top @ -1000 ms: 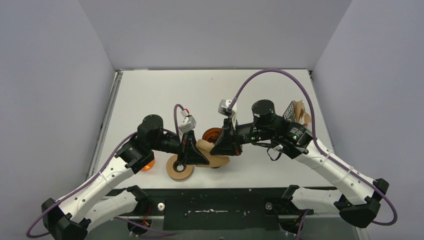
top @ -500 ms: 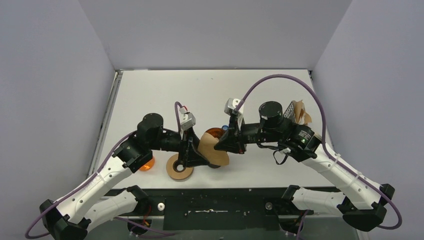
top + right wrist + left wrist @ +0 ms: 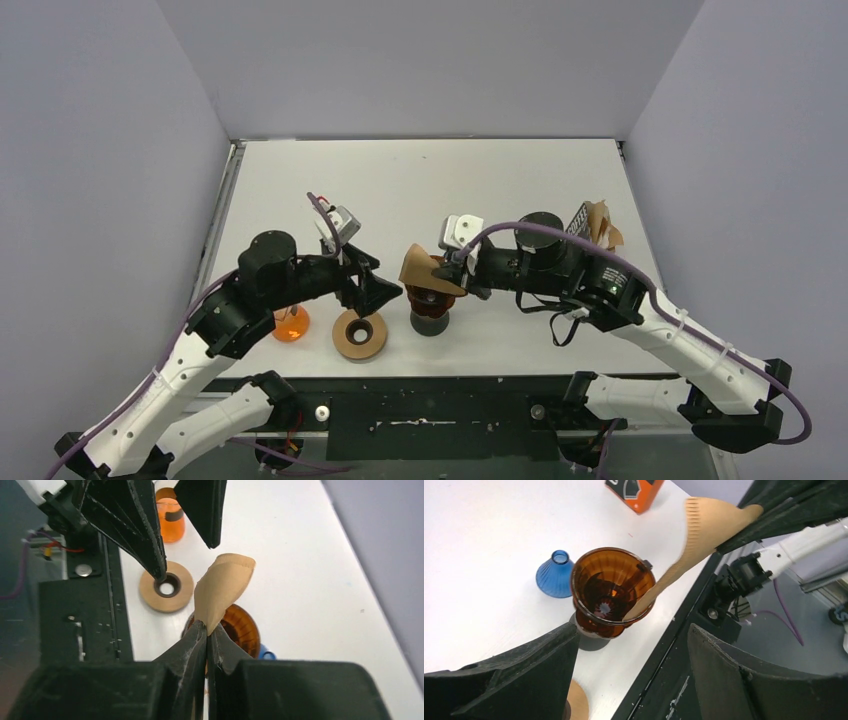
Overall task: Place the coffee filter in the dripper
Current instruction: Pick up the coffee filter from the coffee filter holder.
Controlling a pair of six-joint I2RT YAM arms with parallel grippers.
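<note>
Starting at your left, the small orange glass [image 3: 290,325] and the wooden ring [image 3: 360,335] sit near the table's [image 3: 400,180] front edge. The left gripper [image 3: 383,290] hangs over the ring with its jaws spread wide, holding nothing.

Next comes the amber dripper [image 3: 609,592], upright beside a blue funnel [image 3: 553,572]. The coffee filter [image 3: 704,525] slants down toward it, lower tip still above the rim and upper part up in the air. The right gripper [image 3: 207,630] is pinched tight on the filter's upper edge.

Treat that filter as almost weightless, floppy paper. It probably creases at a touch, may cling to a finger, and can drop under its own weight. Take it only at the crimped edge, with a shallow pinch, so the cone can spread against the glass.

You can't tell whether the cone is opened or folded flat. From above, the paper covers most of the dripper, and its lower edge is blurred in the left wrist view. At far right, the orange box [image 3: 634,490] is cut off.
</note>
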